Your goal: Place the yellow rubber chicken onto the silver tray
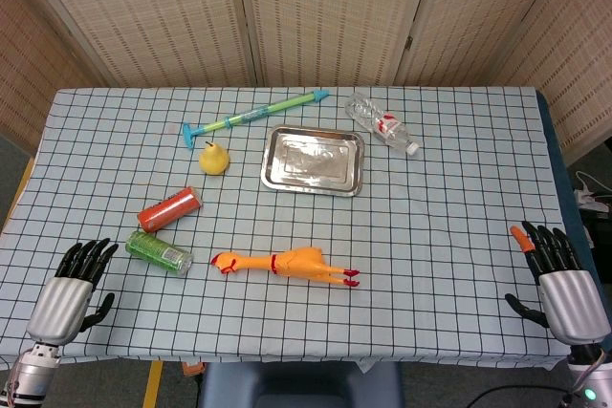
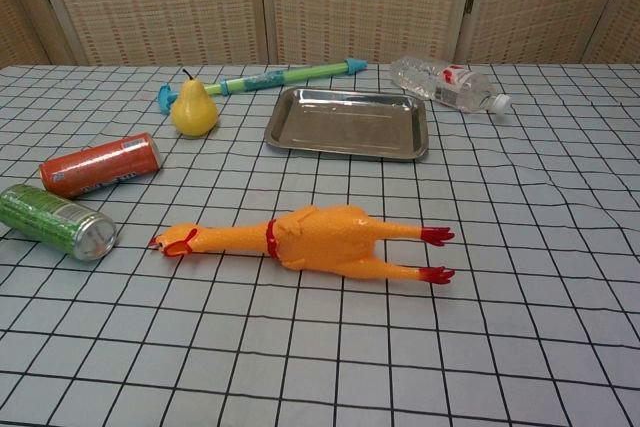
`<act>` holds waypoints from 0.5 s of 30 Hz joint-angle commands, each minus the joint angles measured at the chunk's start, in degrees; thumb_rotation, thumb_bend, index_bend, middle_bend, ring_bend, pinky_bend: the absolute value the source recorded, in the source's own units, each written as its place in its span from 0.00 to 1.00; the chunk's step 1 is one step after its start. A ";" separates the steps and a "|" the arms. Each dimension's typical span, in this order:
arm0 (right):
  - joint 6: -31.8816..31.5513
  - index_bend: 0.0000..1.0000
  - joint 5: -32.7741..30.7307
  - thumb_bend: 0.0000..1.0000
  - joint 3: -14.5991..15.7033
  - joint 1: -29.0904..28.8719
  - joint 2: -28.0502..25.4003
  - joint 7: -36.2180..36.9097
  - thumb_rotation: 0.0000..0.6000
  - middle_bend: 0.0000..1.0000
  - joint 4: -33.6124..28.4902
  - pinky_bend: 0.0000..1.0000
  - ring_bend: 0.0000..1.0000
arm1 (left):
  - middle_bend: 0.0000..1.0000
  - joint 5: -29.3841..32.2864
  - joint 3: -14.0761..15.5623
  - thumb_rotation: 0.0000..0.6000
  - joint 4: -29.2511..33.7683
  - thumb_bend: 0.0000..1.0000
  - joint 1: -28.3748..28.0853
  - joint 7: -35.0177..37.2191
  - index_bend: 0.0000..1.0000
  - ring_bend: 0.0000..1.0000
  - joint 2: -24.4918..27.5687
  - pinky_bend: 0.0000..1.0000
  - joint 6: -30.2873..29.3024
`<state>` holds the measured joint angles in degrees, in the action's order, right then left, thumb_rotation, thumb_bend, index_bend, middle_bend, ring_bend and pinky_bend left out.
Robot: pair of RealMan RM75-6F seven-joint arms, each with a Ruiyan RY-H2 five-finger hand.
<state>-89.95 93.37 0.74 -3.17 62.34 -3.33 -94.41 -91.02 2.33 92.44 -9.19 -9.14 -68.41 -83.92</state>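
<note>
Both hands are resting empty at the near table edge, the left hand [image 1: 73,282] and the right hand [image 1: 560,279], fingers spread and holding nothing (probably a start pose). Between them, further in, the chicken [image 1: 287,264] is lying on its side. Beyond it the tray [image 1: 277,161] is waiting, so either hand is needing a forward reach.

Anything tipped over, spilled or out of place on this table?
Nothing spilled or damaged. The orange can, green can and water bottle all lie on their sides, and the rubber chicken lies flat, short of the silver tray.
</note>
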 commanded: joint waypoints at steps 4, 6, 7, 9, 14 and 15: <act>-0.29 0.00 0.41 0.11 -0.09 0.28 -0.51 0.46 1.00 0.00 -0.53 0.00 0.00 | 0.00 -1.14 0.01 1.00 -0.82 0.42 -0.74 2.16 0.00 0.00 -1.69 0.11 1.11; -0.07 0.00 0.35 0.11 -0.19 0.24 -0.34 0.32 1.00 0.00 -0.51 0.00 0.00 | 0.01 -0.62 -0.10 1.00 -0.68 0.41 -1.82 2.79 0.00 0.00 -2.97 0.15 3.51; 0.19 0.00 0.30 0.11 -0.23 0.15 -0.25 0.22 1.00 0.00 -0.47 0.00 0.00 | 0.01 -0.26 -0.22 1.00 -0.39 0.41 -2.64 2.51 0.00 0.00 -3.35 0.16 5.16; 0.90 0.00 0.02 0.11 -0.35 -0.10 -0.02 -0.05 1.00 0.00 -0.32 0.00 0.00 | 0.03 0.95 -0.78 1.00 0.64 0.41 -5.20 1.35 0.00 0.01 -4.09 0.18 9.98; 2.31 0.00 -0.79 0.11 -0.61 -0.53 0.12 -0.11 1.00 0.00 -0.25 0.00 0.00 | 0.04 4.13 -3.10 1.00 1.82 0.41 -10.95 -4.61 0.00 0.02 -7.76 0.18 18.88; 2.47 0.00 -0.96 0.11 -0.66 -0.55 0.16 -0.18 1.00 0.00 -0.20 0.00 0.00 | 0.05 4.48 -3.48 1.00 1.75 0.40 -11.89 -5.79 0.00 0.02 -8.78 0.18 20.06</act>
<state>-87.58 92.52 0.13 -3.68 62.46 -3.43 -94.66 -88.48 0.35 93.55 -17.84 -11.38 -74.41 -67.67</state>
